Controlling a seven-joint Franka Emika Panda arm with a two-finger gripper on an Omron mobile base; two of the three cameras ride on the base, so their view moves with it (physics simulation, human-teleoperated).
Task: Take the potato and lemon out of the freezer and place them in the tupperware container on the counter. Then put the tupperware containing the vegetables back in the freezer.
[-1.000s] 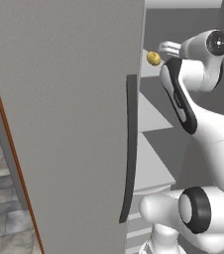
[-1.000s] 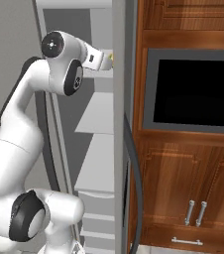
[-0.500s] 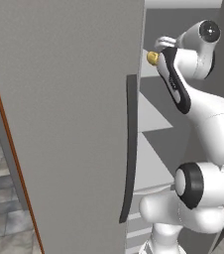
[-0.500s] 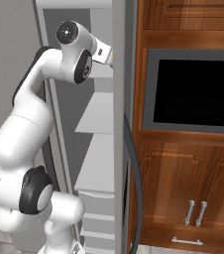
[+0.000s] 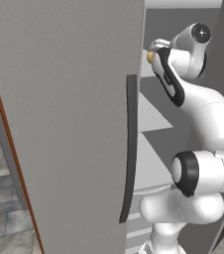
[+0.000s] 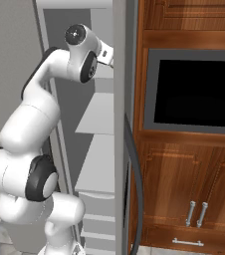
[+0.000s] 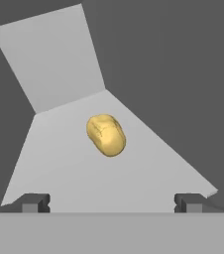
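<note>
The spread pincer (image 7: pixel 111 202) is facing the lumpy tan-yellow potato (image 7: pixel 106 135), lying mid-shelf in the open grey freezer (image 5: pixel 64 124); nothing is transferred yet.

Tan-yellow potato (image 7: pixel 106 135) on pale grey freezer (image 5: pixel 64 124) shelf ahead of dark fingertips (image 7: pixel 34 202); reddish-brown cabinets (image 6: pixel 184 184)

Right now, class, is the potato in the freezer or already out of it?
In. The hand view shows the potato lying on a pale freezer shelf, with the open pincer short of it, holding nothing.
</note>
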